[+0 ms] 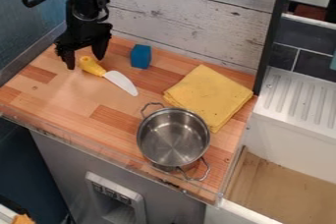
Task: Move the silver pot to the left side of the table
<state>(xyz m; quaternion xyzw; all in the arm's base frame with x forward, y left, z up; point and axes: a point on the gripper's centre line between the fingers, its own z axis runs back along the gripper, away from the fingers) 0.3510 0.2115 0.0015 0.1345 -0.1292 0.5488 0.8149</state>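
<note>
Whitewashed planks [190, 16] back the striped brown wooden table [78, 110], where I have the shiny silver metal pot [174, 137] upright and empty near the front right corner. I'd judge it light but stiff, its smooth curved wall apt to slip, so I'd pinch the rim or the wire loop handle [153, 107] facing the planks; the other loop [197, 171] sits close to the front edge. A loop hold might let it swing or tip. Just beside the pot lies a folded yellow cloth [210, 93], which could drag along. Farther out are a blue block [140, 56] and a white-bladed knife with a yellow handle [121, 81]. My black pincer [84, 62] hangs at the back left, fingers spread wide around the knife's handle end, apparently gripping nothing.
</note>
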